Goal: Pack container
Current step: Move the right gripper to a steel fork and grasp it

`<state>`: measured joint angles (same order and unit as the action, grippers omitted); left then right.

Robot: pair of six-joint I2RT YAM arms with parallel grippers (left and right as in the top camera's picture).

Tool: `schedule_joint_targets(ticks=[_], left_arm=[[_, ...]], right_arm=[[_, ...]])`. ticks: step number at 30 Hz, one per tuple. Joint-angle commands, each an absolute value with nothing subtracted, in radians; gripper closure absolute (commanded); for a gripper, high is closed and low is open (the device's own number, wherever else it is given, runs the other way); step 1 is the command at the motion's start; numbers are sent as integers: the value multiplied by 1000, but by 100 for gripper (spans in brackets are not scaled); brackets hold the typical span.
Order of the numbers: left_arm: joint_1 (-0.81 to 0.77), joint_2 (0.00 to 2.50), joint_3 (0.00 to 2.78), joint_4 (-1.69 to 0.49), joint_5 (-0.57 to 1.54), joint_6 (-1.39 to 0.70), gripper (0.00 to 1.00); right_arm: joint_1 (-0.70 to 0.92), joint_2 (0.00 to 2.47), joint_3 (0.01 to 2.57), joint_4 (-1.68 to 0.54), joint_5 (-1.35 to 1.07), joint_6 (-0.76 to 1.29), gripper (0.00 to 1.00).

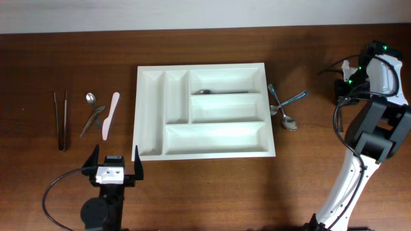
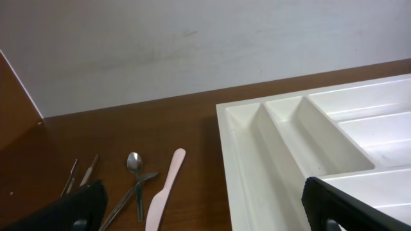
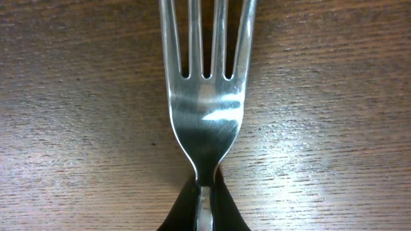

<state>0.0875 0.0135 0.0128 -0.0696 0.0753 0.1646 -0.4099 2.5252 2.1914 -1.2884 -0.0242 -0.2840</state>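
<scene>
1. Tray [image 1: 212, 138], white, sits mid-counter [image 1: 212, 192], with its long sides parallel to the far and near edges. It has two narrow bins at its left end, two wide bins stacked at its right, and one long bin along its near side
2. A spoon [image 1: 221, 92] lies in the wide bin closest to the far edge, its handle pointing toward the right edge
3. The right arm [image 1: 376, 122] stands by the right edge, with its wrist reaching toward the far right corner
4. The right fingers [image 3: 180, 221] pinch the fork [image 3: 205, 109] at its neck, just below the head. The tines point away from them over bare wood. I cannot tell whether the fork touches the counter, and from overhead it is hidden under the wrist
5. A crossed pair [image 1: 286, 110] of metal cutlery lies just beside the tray's right side, between the tray and the right arm
6. The left fingers [image 1: 136, 162] are spread wide and hold nothing. They sit close to the near edge, by the tray's near left corner
7. Toward the left edge lies a pair of thin tongs [image 1: 61, 119], joined at the near end
8. Between the tongs and the tray are a small spoon [image 1: 90, 98], a metal piece [image 1: 94, 120] crossing its handle, and a pale spatula [image 1: 110, 115] just beside them, apart from the tray
</scene>
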Motion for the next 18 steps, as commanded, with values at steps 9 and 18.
schedule_joint_targets(ticks=[9, 18], left_arm=[[93, 5, 9, -72, 90, 174, 1], [93, 5, 9, -72, 90, 174, 1]], right_arm=[[-400, 2609, 2146, -1260, -107, -279, 96], [-399, 2609, 2230, -1302, -128, -279, 96]])
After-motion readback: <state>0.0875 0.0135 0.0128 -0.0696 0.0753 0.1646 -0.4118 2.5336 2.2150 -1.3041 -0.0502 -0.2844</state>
